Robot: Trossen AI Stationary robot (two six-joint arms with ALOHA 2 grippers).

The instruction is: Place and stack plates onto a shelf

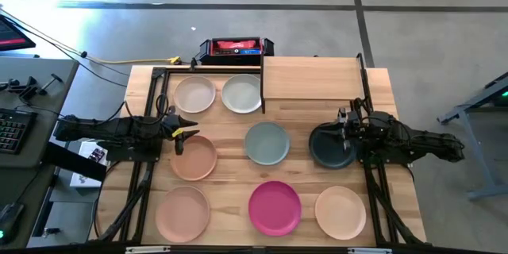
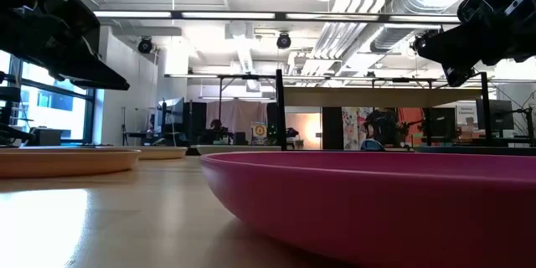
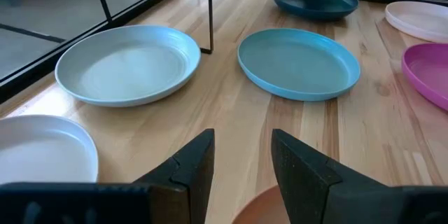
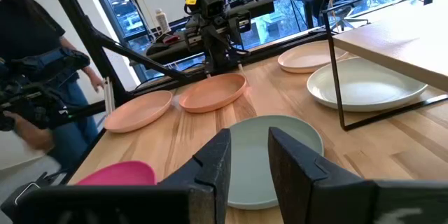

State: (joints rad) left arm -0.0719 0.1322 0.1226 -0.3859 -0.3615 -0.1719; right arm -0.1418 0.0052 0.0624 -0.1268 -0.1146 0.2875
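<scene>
The shelf stands at the far right of the table with nothing on its board. Several plates lie flat on the tabletop: cream, white at the shelf's left leg, sage green, dark green, peach, pink, magenta and cream. My left gripper hangs open above the peach plate's far rim, clear of it. My right gripper hangs open above the dark green plate, which its wrist view does not show.
A black and red box sits beyond the table's far edge. The shelf's thin black leg stands between the white and sage plates. A person stands at the table's near side. Bare wood shows between the plates.
</scene>
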